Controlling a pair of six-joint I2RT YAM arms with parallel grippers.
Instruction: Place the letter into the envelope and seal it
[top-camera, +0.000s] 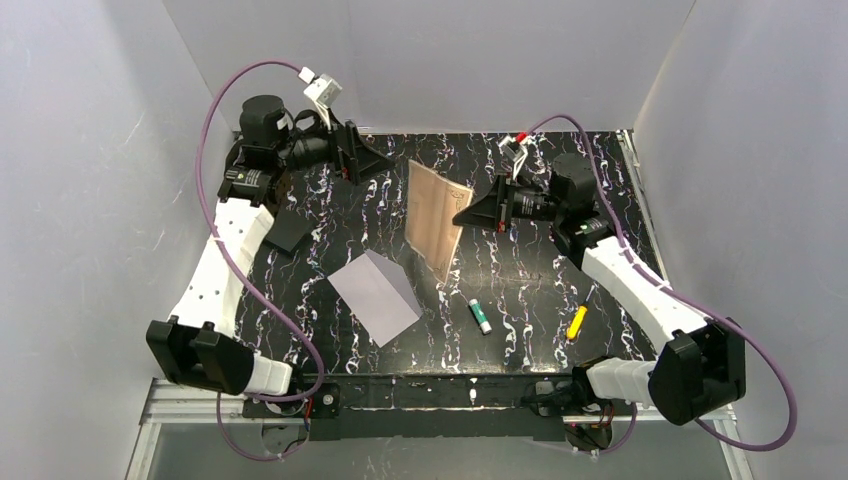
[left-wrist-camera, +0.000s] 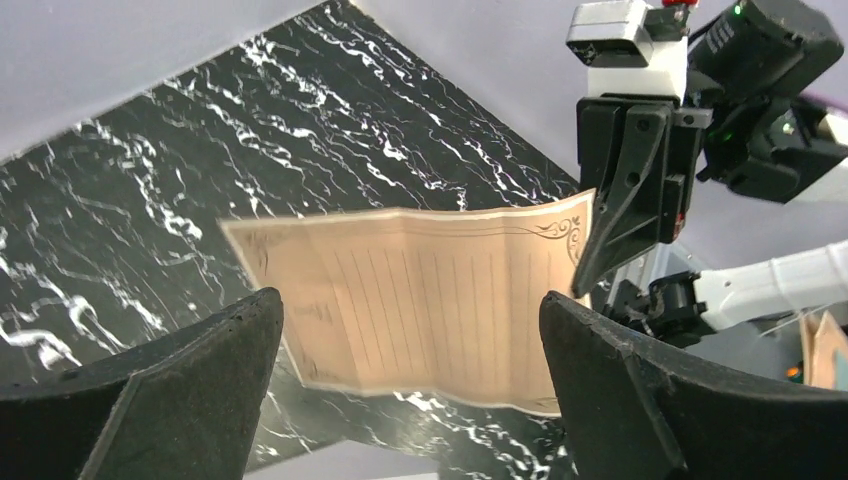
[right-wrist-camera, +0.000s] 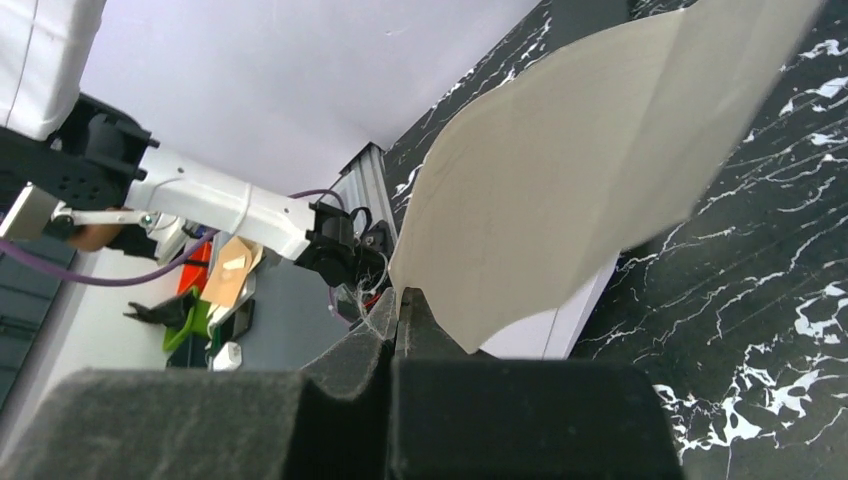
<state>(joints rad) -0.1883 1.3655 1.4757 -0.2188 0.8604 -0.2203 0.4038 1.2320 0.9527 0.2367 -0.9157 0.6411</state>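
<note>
The tan letter (top-camera: 433, 217) with its dark ornamental border hangs upright on edge over the middle of the black marbled table. My right gripper (top-camera: 466, 214) is shut on its right edge. The right wrist view shows the letter's white back (right-wrist-camera: 560, 190) pinched partway along an edge between the closed fingers. The left wrist view shows its lined tan face (left-wrist-camera: 420, 295). My left gripper (top-camera: 375, 160) is open and empty at the back left, pointing at the letter from a short way off. The pale lavender envelope (top-camera: 375, 295) lies flat in front of the letter.
A flat black piece (top-camera: 288, 230) lies by the left arm. A green-and-white glue stick (top-camera: 480, 315) and a yellow-handled screwdriver (top-camera: 577, 321) lie at the front right. Grey walls enclose the table on three sides.
</note>
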